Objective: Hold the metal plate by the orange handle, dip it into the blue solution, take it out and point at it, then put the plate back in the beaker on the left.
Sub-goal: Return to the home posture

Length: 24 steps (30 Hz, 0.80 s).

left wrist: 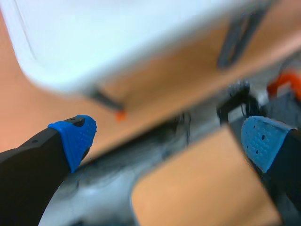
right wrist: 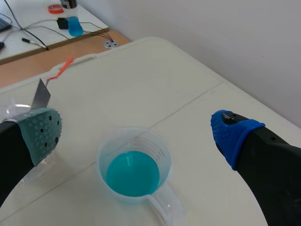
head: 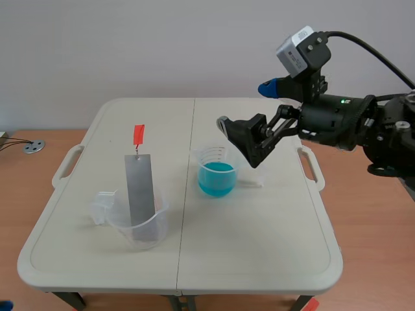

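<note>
1. The metal plate (head: 140, 188) stands almost upright in the clear beaker (head: 137, 228). Its long axis is near vertical, and the orange handle (head: 139, 135) at its top leans slightly toward the surface's far edge.
2. The clear beaker sits toward the front left corner of the surface (head: 259, 249). The beaker of blue solution (head: 216, 172) sits near the middle, just right of the centre seam.
3. Count: one plate, one handle, two beakers, two grippers.
4. The right gripper (head: 244, 105) hangs above the blue beaker's far right side. Its fingers are spread wide and hold nothing.
5. The left gripper (left wrist: 169, 141) is also spread wide with nothing held, and sits off the surface's edge.
6. The plate's lower end shows only through the beaker wall. In the right wrist view a finger pad (right wrist: 42, 134) hides most of the plate (right wrist: 41, 94). The left wrist view is blurred, so little can be made out there.
</note>
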Each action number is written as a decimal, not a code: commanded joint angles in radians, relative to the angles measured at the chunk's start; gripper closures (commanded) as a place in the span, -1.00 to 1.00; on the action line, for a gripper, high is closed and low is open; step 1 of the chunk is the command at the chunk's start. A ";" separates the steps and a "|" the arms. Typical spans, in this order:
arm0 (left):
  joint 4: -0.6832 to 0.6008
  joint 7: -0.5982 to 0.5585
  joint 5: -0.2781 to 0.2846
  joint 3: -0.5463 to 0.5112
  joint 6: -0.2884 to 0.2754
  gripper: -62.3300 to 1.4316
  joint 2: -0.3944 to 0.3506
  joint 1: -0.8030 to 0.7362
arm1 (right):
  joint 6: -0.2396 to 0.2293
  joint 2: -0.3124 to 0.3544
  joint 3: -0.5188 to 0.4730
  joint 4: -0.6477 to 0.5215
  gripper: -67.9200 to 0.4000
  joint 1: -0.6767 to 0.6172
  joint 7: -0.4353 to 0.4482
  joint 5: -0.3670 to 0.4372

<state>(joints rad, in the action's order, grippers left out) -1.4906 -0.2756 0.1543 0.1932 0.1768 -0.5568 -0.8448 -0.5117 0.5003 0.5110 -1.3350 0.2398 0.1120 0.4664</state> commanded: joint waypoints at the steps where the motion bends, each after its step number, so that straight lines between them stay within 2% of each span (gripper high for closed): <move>1: -0.052 -0.034 -0.002 -0.008 0.012 -1.00 -0.022 -0.013 | 0.000 0.015 -0.020 -0.044 -0.95 -0.011 0.018 -0.005; 7: -0.176 -0.092 -0.002 -0.029 0.021 -1.00 -0.080 -0.013 | 0.027 0.038 -0.079 -0.141 -0.95 -0.132 0.019 -0.046; 14: -0.274 -0.169 -0.002 -0.033 0.019 -1.00 -0.145 -0.011 | 0.034 0.062 -0.134 -0.243 -0.95 -0.256 0.027 -0.056; 20: -0.316 -0.225 -0.002 -0.033 0.011 -1.00 -0.160 0.012 | 0.038 0.062 -0.180 -0.289 -0.95 -0.350 0.027 -0.078; 24: -0.320 -0.229 -0.002 -0.032 -0.026 -1.00 -0.159 0.045 | 0.049 0.062 -0.219 -0.314 -0.95 -0.410 0.034 -0.079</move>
<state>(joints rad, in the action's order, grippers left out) -1.7954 -0.4877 0.1532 0.1612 0.1547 -0.7204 -0.8082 -0.4664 0.5518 0.3077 -1.6238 -0.1780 0.1272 0.3813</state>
